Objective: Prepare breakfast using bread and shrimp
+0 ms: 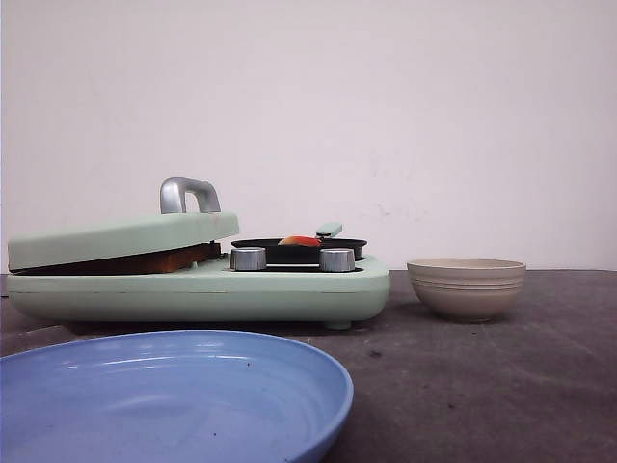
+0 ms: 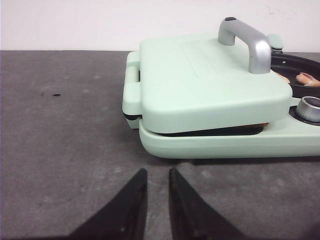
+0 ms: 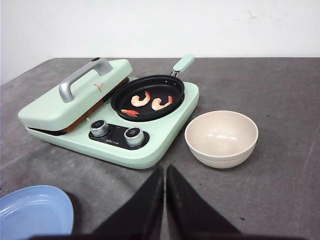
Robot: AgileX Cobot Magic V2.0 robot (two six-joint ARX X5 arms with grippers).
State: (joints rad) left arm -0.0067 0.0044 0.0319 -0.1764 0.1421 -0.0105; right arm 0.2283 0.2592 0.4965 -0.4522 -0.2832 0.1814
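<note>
The bread shows only as a brown crust edge (image 1: pixel 145 260) clamped under the nearly shut mint-green lid (image 1: pixel 116 236) of the breakfast maker; it also shows in the right wrist view (image 3: pixel 82 119). Three small curled orange-and-pale shrimp (image 3: pixel 141 99) lie in the black frying pan (image 3: pixel 155 86) on the maker's right side. One shrimp shows in the front view (image 1: pixel 301 241). My left gripper (image 2: pixel 157 171) is slightly open and empty, low over the table just in front of the maker's lid side. My right gripper (image 3: pixel 164 167) is shut and empty, in front of the maker's knobs.
A beige bowl (image 1: pixel 467 287) stands empty to the right of the maker. A blue plate (image 1: pixel 164 395) lies empty at the front left. The lid has a silver handle (image 1: pixel 188 193). Two silver knobs (image 1: pixel 248 258) face the front. The pan's handle (image 3: pixel 183 63) points toward the back wall.
</note>
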